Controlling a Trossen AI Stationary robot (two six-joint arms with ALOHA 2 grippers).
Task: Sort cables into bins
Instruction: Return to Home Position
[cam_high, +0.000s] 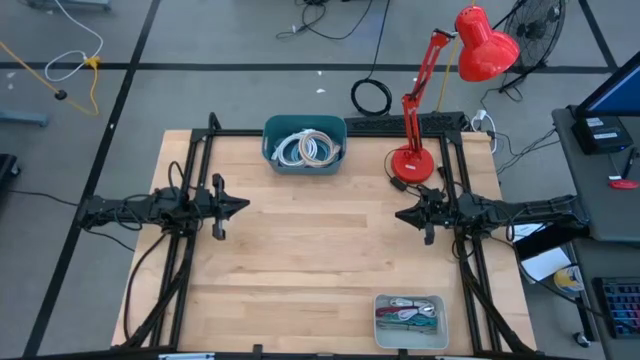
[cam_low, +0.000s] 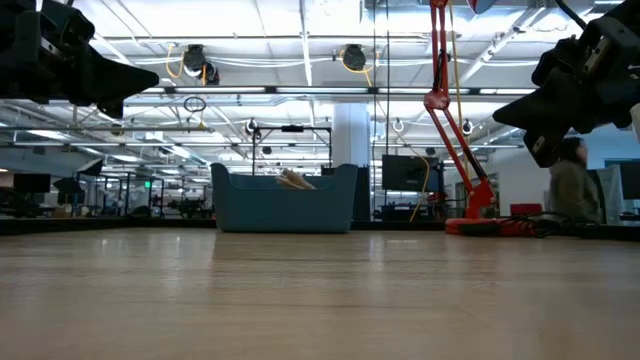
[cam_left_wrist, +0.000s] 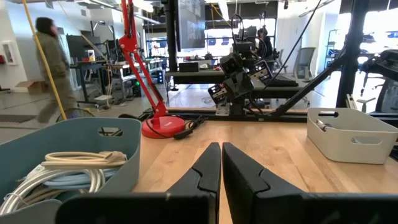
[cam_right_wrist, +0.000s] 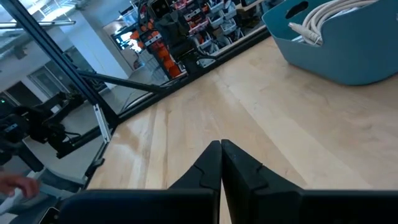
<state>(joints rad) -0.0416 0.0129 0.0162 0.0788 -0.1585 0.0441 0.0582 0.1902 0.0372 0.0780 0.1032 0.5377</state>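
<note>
I have both arms drawn back to the sides of the desk (cam_high: 300, 250): the left pincer (cam_high: 238, 207) at 9 o'clock, the right pincer (cam_high: 402, 215) at 3 o'clock, both pointing toward the middle. In each wrist view the fingers are pressed together with nothing between them, so both are closed and empty.

The coiled cables (cam_high: 308, 148) lie in the teal tub (cam_high: 270, 150) at 12 o'clock. The short pieces (cam_high: 410, 318) lie in the grey tray (cam_high: 411, 296) at 5 o'clock, right at the desk's near edge. I see no cable outside a bin, so I judge the sorting finished and only the parking of the arms left.

The risk I see is on the right side. The red lamp (cam_high: 414, 163) stands at 1 o'clock, near the right arm, with its black cord (cam_left_wrist: 194, 123) trailing beside the base. A wide swing there could snag the cord or tip the lamp. The grey tray is so close to the edge that a knock could push it off.

By my count there are two bins, two arms and one lamp. The tub seems to hold three coils: light blue, white and beige. The tray holds maroon, teal and grey pieces, but they are too tangled for me to count.
</note>
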